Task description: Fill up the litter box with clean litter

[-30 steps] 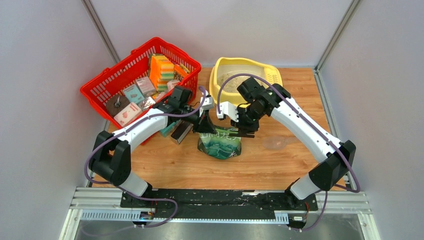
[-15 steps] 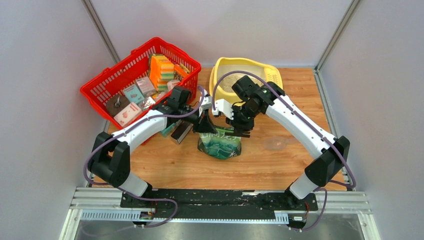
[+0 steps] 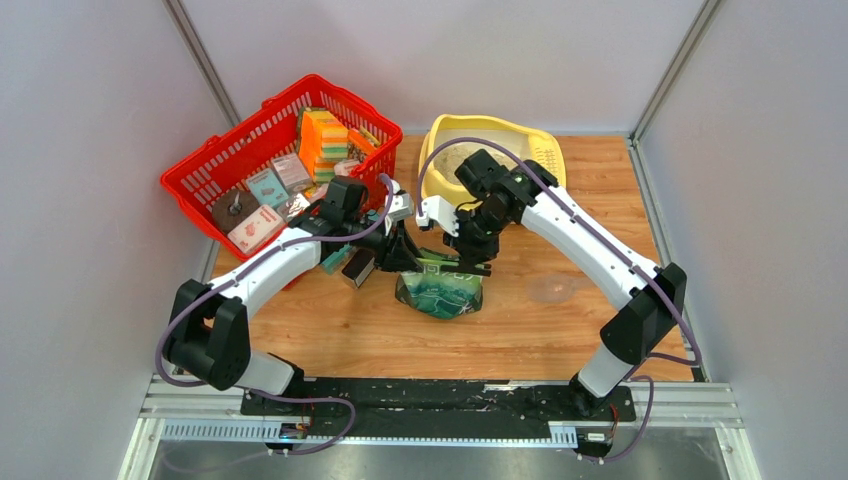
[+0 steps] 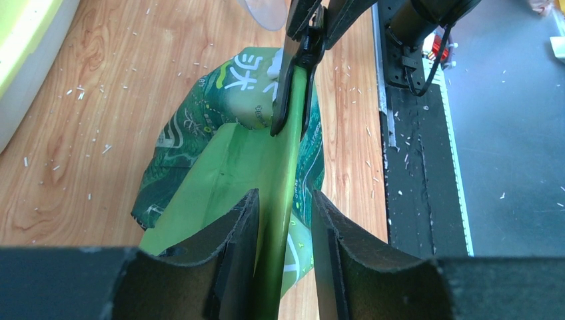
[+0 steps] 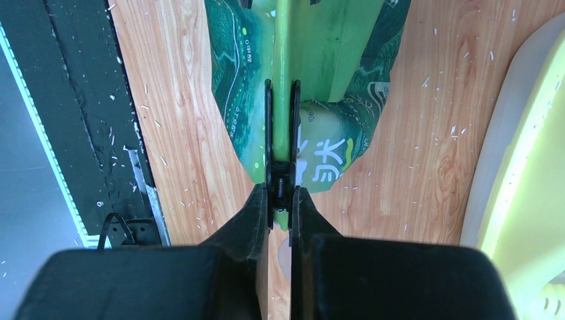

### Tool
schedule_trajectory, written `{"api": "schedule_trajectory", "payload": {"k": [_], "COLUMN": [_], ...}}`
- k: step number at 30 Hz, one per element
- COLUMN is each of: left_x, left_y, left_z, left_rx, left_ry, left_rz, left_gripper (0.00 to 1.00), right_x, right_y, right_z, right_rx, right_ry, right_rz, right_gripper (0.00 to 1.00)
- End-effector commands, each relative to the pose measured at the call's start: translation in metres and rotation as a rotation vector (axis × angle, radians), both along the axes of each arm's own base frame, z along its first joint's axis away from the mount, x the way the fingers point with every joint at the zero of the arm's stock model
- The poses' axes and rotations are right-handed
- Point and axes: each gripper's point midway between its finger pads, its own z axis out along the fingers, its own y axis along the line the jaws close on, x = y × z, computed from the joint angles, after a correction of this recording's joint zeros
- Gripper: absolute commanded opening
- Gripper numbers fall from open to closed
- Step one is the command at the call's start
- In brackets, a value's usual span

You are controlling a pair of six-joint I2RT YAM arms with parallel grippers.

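Left wrist: bag [image 4: 220,153] between parted fingers [image 4: 230,257], seemingly untouched

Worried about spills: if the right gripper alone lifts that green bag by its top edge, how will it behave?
Probably floppy: the green bag is creased and bulges unevenly, so it would likely sag and swing. Its film looks glossy, so the flattened edge pinched in the black clip held by the right gripper might slip.
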Motion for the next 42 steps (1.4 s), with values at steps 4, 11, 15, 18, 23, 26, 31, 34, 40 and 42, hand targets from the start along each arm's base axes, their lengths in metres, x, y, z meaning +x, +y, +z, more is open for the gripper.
{"api": "schedule_trajectory", "payload": {"k": [4, 11, 15, 18, 23, 26, 31, 34, 40, 42], "left_x": [-0.007, -0.007, -0.007, -0.005, 0.001, 0.001, 0.005, 0.012, 0.042, 0.045], "left_y": [0.005, 0.01, 0.012, 0.012, 0.017, 0.025, 0.037, 0.049, 0.087, 0.094], "left_z": [0.011, 0.012, 0.01, 0.011, 0.022, 0.033, 0.06, 0.069, 0.068, 0.068], "left_rx": [-0.021, -0.018, -0.013, -0.006, 0.019, 0.043, 0.088, 0.151, 0.322, 0.358], "left_ry": [-0.001, -0.004, -0.002, -0.009, -0.024, -0.036, -0.129, -0.175, -0.262, -0.278], "left_rz": [-0.003, 0.012, 0.015, 0.027, 0.068, 0.091, 0.155, 0.237, 0.488, 0.522], "left_gripper": [0.42, 0.43, 0.46, 0.48, 0.52, 0.56, 0.7, 0.7, 0.71, 0.71], "right_x": [0.004, 0.009, 0.011, 0.015, 0.024, 0.027, 0.059, 0.095, 0.128, 0.126], "right_y": [0.026, 0.034, 0.029, 0.025, 0.016, 0.005, -0.028, -0.068, -0.139, -0.149], "right_z": [0.004, 0.001, -0.002, 0.002, 0.047, 0.074, 0.077, 0.064, 0.07, 0.072], "right_rx": [0.064, 0.068, 0.046, 0.048, 0.145, 0.194, 0.202, 0.106, 0.054, 0.038], "right_ry": [0.007, 0.02, 0.009, -0.001, -0.057, -0.108, -0.204, -0.332, -0.604, -0.639], "right_rz": [0.017, 0.019, 0.004, -0.034, -0.109, -0.17, -0.443, -0.704, -1.113, -1.147], "right_gripper": [0.0, 0.0, 0.17, 0.41, 0.59, 0.72, 1.0, 1.0, 1.0, 1.0]}}
